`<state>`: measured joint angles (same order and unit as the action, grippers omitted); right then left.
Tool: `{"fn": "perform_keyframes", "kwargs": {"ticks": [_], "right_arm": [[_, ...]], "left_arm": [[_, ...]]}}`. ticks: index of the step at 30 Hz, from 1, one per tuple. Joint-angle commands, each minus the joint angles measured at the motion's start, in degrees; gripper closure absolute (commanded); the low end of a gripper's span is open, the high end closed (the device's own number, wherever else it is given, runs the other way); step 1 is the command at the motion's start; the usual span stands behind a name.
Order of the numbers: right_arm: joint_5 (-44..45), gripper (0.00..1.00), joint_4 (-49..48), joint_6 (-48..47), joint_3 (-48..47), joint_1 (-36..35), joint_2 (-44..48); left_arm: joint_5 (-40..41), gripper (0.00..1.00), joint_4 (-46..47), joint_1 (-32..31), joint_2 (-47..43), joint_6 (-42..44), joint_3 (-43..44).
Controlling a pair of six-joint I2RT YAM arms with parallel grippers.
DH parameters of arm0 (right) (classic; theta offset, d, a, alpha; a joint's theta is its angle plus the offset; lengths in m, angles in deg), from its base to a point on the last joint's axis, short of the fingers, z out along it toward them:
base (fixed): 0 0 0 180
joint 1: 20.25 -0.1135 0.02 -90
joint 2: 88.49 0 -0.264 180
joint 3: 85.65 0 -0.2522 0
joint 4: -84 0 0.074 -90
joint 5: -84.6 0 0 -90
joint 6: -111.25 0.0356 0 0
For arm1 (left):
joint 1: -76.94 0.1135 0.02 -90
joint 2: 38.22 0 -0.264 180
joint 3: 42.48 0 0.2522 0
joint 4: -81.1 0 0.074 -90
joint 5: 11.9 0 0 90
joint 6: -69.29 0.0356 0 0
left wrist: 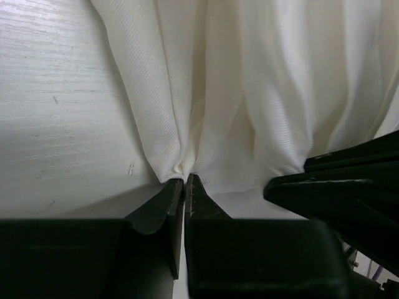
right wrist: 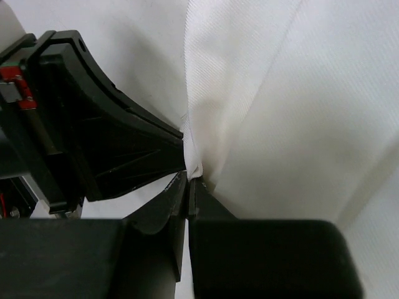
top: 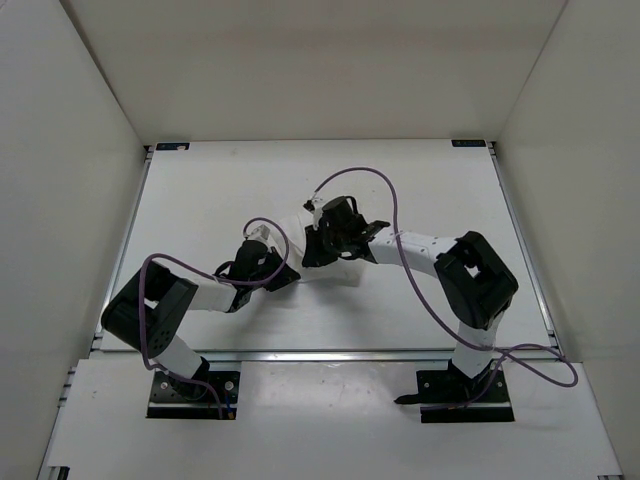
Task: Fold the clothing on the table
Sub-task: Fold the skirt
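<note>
The clothing (left wrist: 262, 87) is white, thin and finely ribbed, and falls in soft folds. It fills most of the left wrist view and spreads over the right wrist view (right wrist: 299, 106). My left gripper (left wrist: 185, 177) pinches a puckered point of its edge, the jaws almost touching. My right gripper (right wrist: 191, 177) is shut on a narrow fold of the same cloth. From above, both grippers meet at mid-table, left (top: 283, 272) and right (top: 322, 250), close together. There the white cloth is hard to tell from the white table (top: 420, 180).
The other arm's black gripper crowds each wrist view: the right one (left wrist: 349, 193) beside my left fingers, the left one (right wrist: 93, 137) beside my right. Purple cables (top: 400, 215) loop over the arms. Metal rails (top: 525, 250) and white walls (top: 60, 100) bound the table.
</note>
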<state>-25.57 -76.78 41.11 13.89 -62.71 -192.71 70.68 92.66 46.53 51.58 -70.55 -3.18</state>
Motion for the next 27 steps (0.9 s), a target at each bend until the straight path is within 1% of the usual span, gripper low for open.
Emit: {"fn": "perform_keyframes", "kwargs": {"ticks": [1, 2, 4, 5, 6, 7, 10, 11, 13, 14, 15, 16, 17, 19, 20, 21, 22, 23, 25, 27], "right_arm": [[-4.17, 1.00, -2.55, 1.76, -2.91, -0.96, -2.46], [-4.79, 1.00, -2.55, 2.29, -2.91, -0.44, -2.56], [-5.67, 1.00, -3.34, 2.47, -2.65, -0.35, -2.65], [-6.29, 1.00, -3.08, 1.95, -2.82, -0.26, -2.91], [-7.08, 0.97, -2.30, 1.77, -3.70, -0.34, -3.26], [-7.69, 0.90, -1.51, 1.42, -4.31, -0.26, -3.44], [-9.98, 0.77, 0.60, -0.69, -7.38, -0.79, -3.01], [-10.68, 0.76, 1.31, -1.48, -7.83, -0.79, -2.22], [-10.77, 0.79, 3.06, -1.66, -9.68, -1.05, -0.72], [-11.64, 0.76, 3.25, -1.23, -10.03, -1.05, 1.20], [-12.87, 0.71, 3.07, -0.70, -9.68, -0.53, 2.78], [-14.28, 0.70, 2.38, -0.44, -8.46, -0.09, 5.15], [-14.90, 0.69, 1.32, 0.35, -7.32, 0.61, 6.65], [-14.82, 0.70, -2.01, 1.93, -3.36, 2.28, 10.69], [-15.08, 0.74, -5.16, 3.33, 0.91, 4.03, 12.97], [-15.34, 0.84, -10.06, 5.43, 2.87, 5.09, 15.08], [-16.74, 0.90, -11.16, 6.41, 5.76, 7.37, 15.71], [-17.80, 0.99, -14.21, 8.42, 7.96, 9.48, 15.37], [-20.43, 1.00, -17.40, 10.19, 9.21, 12.03, 12.31], [-22.71, 1.00, -20.81, 11.95, 9.22, 12.75, 8.19]], "left_arm": [[-2.41, 0.86, -0.45, 0.88, 0.37, 0.54, -1.19], [-2.16, 0.78, -0.54, 1.23, 0.38, 0.45, -1.28], [-2.77, 0.60, 0.33, 2.20, -0.06, -0.16, -2.59], [-3.99, 0.55, 0.43, 2.64, -0.93, -0.25, -3.04], [-4.61, 0.49, 1.21, 3.42, -1.90, -0.60, -4.08], [-5.93, 0.46, 1.05, 4.04, -2.95, -0.43, -4.01], [-8.74, 0.42, -0.44, 5.10, -5.85, -0.25, -4.97], [-9.19, 0.40, -1.67, 5.80, -7.17, 0.01, -4.89], [-8.67, 0.38, -4.82, 6.15, -10.68, 0.27, -5.76], [-8.58, 0.36, -6.50, 6.85, -12.52, 0.19, -6.55], [-8.75, 0.36, -6.77, 7.56, -13.33, 0.27, -6.73], [-9.80, 0.37, -7.04, 9.39, -14.81, 0.27, -8.04], [-10.59, 0.36, -6.87, 9.93, -16.48, 0.01, -9.62], [-10.77, 0.36, -7.83, 12.74, -20.08, -0.51, -11.56], [-10.69, 0.36, -9.22, 13.01, -21.58, -0.43, -12.35], [-9.81, 0.36, -10.19, 13.71, -24.64, -0.52, -12.36], [-8.94, 0.35, -12.38, 13.89, -27.72, -0.17, -12.18], [-8.14, 0.35, -14.58, 13.98, -30.97, 0.27, -11.48], [-6.21, 0.34, -18.79, 14.16, -35.10, 1.49, -9.56], [-6.46, 0.34, -24.50, 15.03, -38.20, 2.99, -6.49]]}}
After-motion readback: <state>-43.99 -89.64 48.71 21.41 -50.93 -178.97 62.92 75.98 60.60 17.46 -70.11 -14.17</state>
